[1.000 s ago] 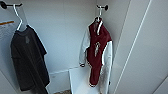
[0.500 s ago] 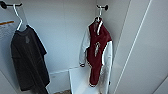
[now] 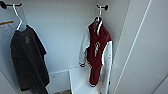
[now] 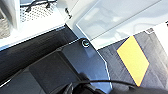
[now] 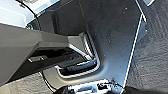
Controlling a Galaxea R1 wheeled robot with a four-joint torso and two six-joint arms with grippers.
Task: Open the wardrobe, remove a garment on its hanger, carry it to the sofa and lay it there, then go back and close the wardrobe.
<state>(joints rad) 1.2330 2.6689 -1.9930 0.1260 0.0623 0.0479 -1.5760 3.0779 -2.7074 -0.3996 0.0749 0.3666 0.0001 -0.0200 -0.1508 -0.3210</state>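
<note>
Dark red jacket [image 3: 96, 53]: hangs at the right side of my head view, inside the open wardrobe [image 3: 62, 37] — white sleeves down each flank, a white crest on the chest.
Why it hangs so: its thin white hanger [image 3: 99, 16] is hooked over a short dark peg [image 3: 104, 7] high on the wardrobe's inner wall, so the weight drops straight below the hook and the cloth falls free.
Long axis: vertical, collar up at the hook, hem down just above a white shelf [image 3: 80, 80] at the wardrobe's foot.
Facing: front turned toward me, slightly angled toward the right wall; the sleeves trail downward.
Grey T-shirt [image 3: 27, 60]: on its own white hanger [image 3: 18, 18] at the left, from a second dark peg [image 3: 10, 4] — well apart from the jacket, and not the piece I want.
Door: a flat white wardrobe door [image 3: 142, 50] stands open at the right, which I judge means the opening step is done.
My grippers: in the wrist views I see my own dark body over carpet and a yellow floor mark [image 4: 133, 58] — whether either set of fingers is parted or closed, I cannot tell.
Task stage: jacket not yet taken, by my reading.
</note>
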